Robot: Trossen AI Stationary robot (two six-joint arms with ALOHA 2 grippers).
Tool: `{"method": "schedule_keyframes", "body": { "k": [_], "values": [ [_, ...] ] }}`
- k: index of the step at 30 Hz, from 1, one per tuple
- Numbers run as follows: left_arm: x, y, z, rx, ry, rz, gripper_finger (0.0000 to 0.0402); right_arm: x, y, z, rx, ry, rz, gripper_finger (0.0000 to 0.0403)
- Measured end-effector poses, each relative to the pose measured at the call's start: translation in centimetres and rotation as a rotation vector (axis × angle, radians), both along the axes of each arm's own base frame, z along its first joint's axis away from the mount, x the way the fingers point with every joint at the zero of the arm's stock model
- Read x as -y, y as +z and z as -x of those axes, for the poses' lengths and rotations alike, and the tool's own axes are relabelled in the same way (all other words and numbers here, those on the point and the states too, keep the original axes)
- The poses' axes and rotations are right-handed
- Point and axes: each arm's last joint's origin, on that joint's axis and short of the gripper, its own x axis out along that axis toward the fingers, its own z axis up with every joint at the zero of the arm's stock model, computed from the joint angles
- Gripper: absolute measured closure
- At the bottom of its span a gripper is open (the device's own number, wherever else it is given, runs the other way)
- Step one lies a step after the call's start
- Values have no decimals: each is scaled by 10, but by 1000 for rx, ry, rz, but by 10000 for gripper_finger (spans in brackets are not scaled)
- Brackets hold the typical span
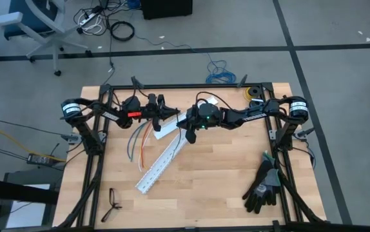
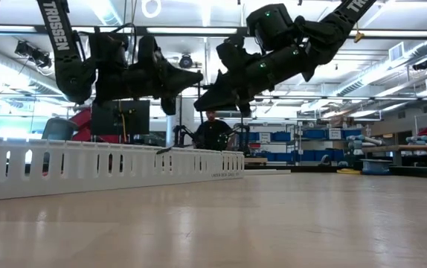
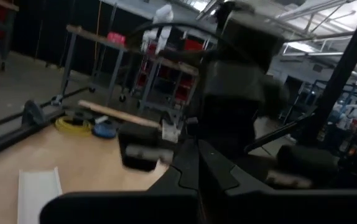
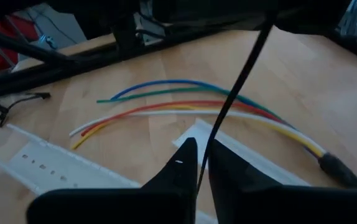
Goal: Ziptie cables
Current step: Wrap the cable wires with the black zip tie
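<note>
- Our right gripper (image 4: 202,150) hangs above the table (image 1: 217,187). Its two fingers are drawn narrow, with only a slit between the tips.
- In that slit sits the ziptie (image 4: 237,87). We see it as a thin black strip pinched partway along. From there it runs straight out ahead of the fingers, up to the dark bulk of the other arm.
- Directly under the fingertips lies a flat white piece (image 4: 253,158), flush on the wood.
- Just beyond it, below and ahead of the gripper, the cables (image 4: 185,106) lie loose on the table. The blue, green, red, white and yellow strands fan apart at one end.
- The strands gather at the other end into a small dark connector (image 4: 334,167), off to the side of the gripper. Neither gripper touches the cables.
- The white slotted duct (image 4: 48,165) lies on the near side of the wires' fanned ends, flat on the table.
- Our left gripper (image 1: 165,116) is close in front of the right one, also in the air, and its fingers are pressed fully together. We cannot tell whether the far end of the ziptie is caught in them.
- Farther off, toward the base of the right arm, a pair of dark gloves (image 1: 262,187) rests near the table corner.
- Well away on the opposite side, a pair of glasses (image 1: 112,205) lies near the table edge.
- Beyond the table, in the room, a person (image 2: 212,130) in dark clothes sits facing us.
</note>
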Motion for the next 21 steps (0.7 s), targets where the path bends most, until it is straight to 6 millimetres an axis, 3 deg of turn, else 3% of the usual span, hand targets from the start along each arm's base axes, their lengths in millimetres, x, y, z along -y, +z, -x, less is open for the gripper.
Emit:
{"method": "schedule_keyframes", "body": {
  "k": [6,10,17,21],
  "values": [
    [1,-5,-1,-50,-21,23,401,3,19,19,-97,-6,8,343],
    [1,-5,-1,-52,-31,69,401,1,37,34,-135,11,103,340],
    [1,-5,-1,-55,-45,167,401,-18,47,45,-215,143,412,343],
    [1,-6,-1,-66,-51,224,401,-35,32,37,-304,215,681,343]
  ]
}}
